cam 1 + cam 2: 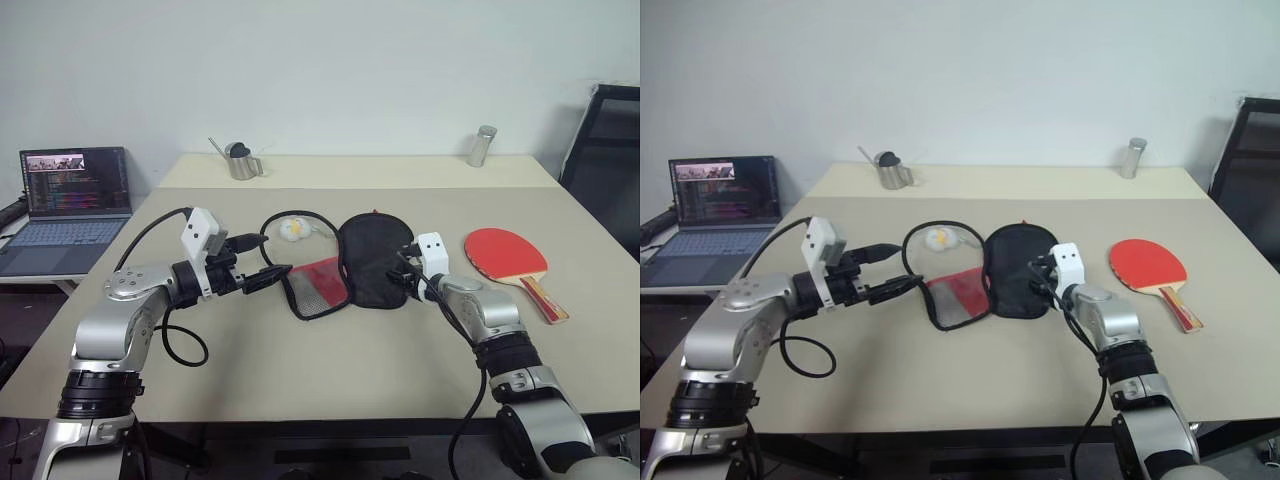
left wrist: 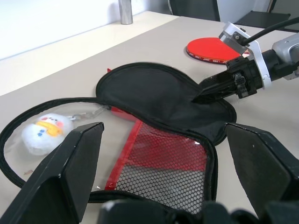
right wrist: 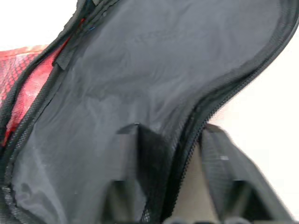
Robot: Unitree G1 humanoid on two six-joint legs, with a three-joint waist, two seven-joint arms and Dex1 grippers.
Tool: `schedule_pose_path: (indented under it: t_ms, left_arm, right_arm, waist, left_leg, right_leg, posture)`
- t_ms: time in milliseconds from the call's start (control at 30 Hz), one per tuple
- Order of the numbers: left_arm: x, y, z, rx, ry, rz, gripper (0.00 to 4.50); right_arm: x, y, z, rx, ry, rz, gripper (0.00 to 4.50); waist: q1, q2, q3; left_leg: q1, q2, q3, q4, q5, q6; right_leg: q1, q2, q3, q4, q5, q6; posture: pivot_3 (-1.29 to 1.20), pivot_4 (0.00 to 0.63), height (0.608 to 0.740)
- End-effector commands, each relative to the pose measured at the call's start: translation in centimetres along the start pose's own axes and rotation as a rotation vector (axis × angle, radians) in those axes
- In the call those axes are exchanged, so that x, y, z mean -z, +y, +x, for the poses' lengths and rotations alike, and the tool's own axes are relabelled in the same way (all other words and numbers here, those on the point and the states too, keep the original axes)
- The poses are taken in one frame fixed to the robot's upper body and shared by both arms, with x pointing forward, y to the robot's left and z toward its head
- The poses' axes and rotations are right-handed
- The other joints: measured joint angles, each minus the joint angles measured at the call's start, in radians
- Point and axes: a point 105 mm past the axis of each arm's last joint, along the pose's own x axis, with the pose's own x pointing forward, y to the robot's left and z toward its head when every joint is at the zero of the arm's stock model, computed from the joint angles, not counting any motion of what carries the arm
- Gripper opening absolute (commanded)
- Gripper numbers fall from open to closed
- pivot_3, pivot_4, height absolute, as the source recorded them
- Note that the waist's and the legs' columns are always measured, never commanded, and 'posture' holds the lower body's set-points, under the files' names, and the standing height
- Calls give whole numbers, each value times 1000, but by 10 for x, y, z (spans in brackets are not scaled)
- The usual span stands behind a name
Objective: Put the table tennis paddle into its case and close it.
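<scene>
On the beige table (image 1: 300,370), the black-and-red fabric paddle case (image 1: 372,262) lies unzipped; the right gripper (image 2: 202,94) is closing on its black flap edge, apparently to steady it. The left gripper (image 1: 268,272) hovers spread. The red-faced wooden-handled paddle (image 1: 510,256) waits well apart.

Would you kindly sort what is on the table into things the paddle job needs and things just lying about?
For the job:
- table tennis paddle
- case, lying open
- right gripper, fingers astride the case's zipper edge
- left gripper, open

Lying about:
- plush toy
- metal jug
- metal shaker
- laptop
</scene>
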Motion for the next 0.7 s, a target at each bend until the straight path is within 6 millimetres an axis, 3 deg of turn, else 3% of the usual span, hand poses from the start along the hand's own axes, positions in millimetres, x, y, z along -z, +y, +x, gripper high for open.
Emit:
schedule_pose_path:
  t_ms: [33,100,133,400,700]
  left_arm:
    - [-7,-1,-1,2,-17,44,4500]
    - [-7,-1,0,4,-14,47,4500]
    - [-6,-1,0,5,-13,49,4500]
    - [-5,-2,1,16,-5,62,4500]
    - [-4,-3,7,39,-9,75,4500]
  right_arm:
    - [-24,5,-3,-11,-65,-21,832]
    - [-25,7,-3,-11,-67,-24,150]
    - [-26,8,-3,-10,-70,-24,21]
    - [-32,6,-6,15,-88,-1,21]
    - [-31,-16,-19,67,-78,-3,21]
  waist:
    - [0,0,0]
    - [0,0,0]
    - [0,0,0]
    - [-1,0,0]
    - [0,0,0]
  left_leg:
    - [0,0,0,0,0,0]
    - [0,0,2,0,0,0]
    - [0,0,3,0,0,0]
    - [3,0,8,0,0,0]
    - [3,0,13,0,0,0]
  right_leg:
    - [0,0,1,1,0,0]
    - [-2,0,5,3,0,0]
    - [-3,0,6,4,0,0]
    - [-5,0,12,8,0,0]
    - [-8,0,16,9,0,0]
  posture:
    - [0,150,740]
    - [0,150,740]
    - [0,150,740]
    - [0,150,740]
    - [0,150,740]
